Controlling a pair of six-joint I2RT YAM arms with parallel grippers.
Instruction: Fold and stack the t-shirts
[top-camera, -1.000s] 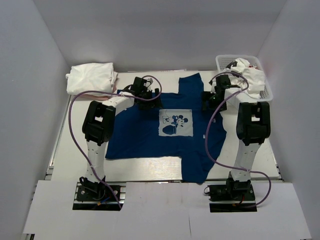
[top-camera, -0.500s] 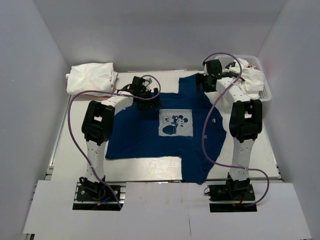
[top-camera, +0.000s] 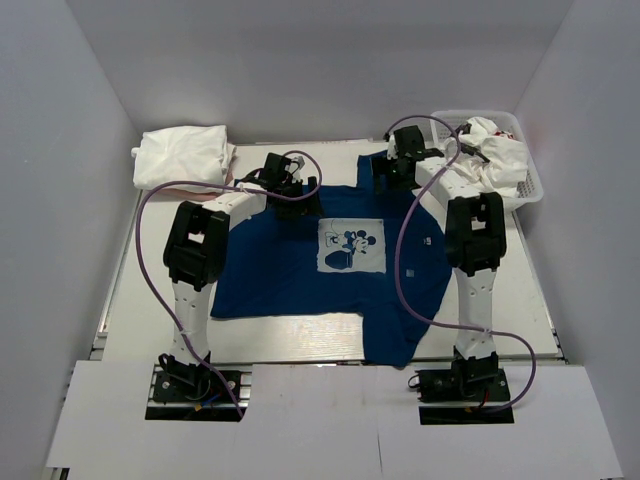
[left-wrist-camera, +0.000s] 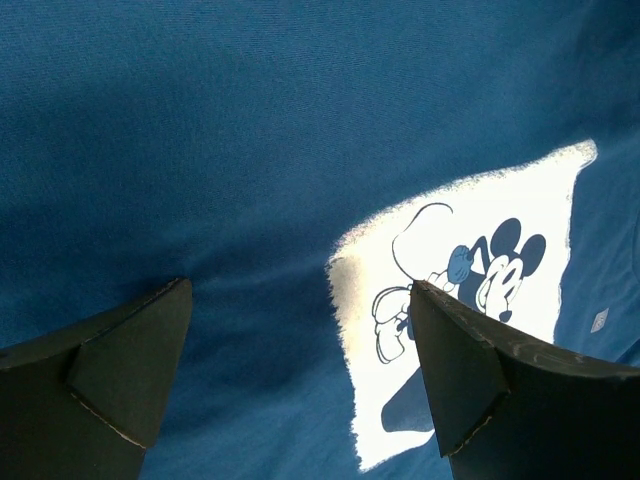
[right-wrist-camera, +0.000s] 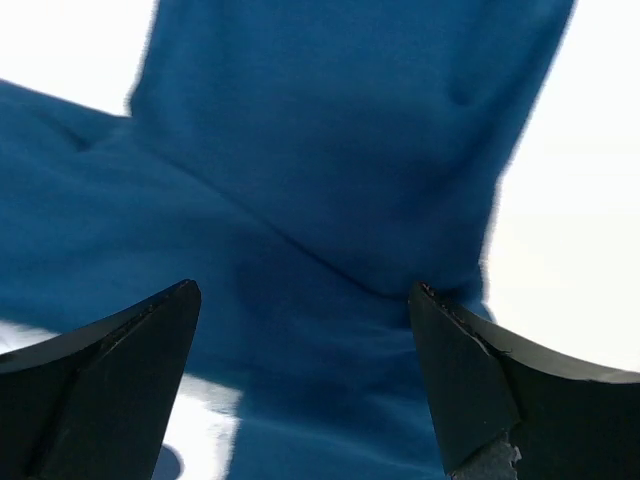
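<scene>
The navy t-shirt (top-camera: 300, 265) lies spread flat on the table, its pale square cartoon print (top-camera: 351, 247) facing up. My left gripper (top-camera: 298, 203) is open just above the shirt's back left part; in the left wrist view (left-wrist-camera: 300, 330) the print (left-wrist-camera: 470, 330) lies under its right finger. My right gripper (top-camera: 388, 175) is open over the shirt's far sleeve; in the right wrist view (right-wrist-camera: 305, 330) that sleeve (right-wrist-camera: 350, 130) spreads ahead of the fingers. A folded white t-shirt (top-camera: 182, 156) lies at the back left. Crumpled white t-shirts (top-camera: 500, 160) fill the basket.
A white plastic mesh basket (top-camera: 533, 186) stands at the back right. White walls close in the table on the left, back and right. Purple cables (top-camera: 410, 250) loop from both arms over the shirt.
My right arm has swung left and back, from beside the basket to over the shirt's far sleeve. My left gripper has stayed put.
</scene>
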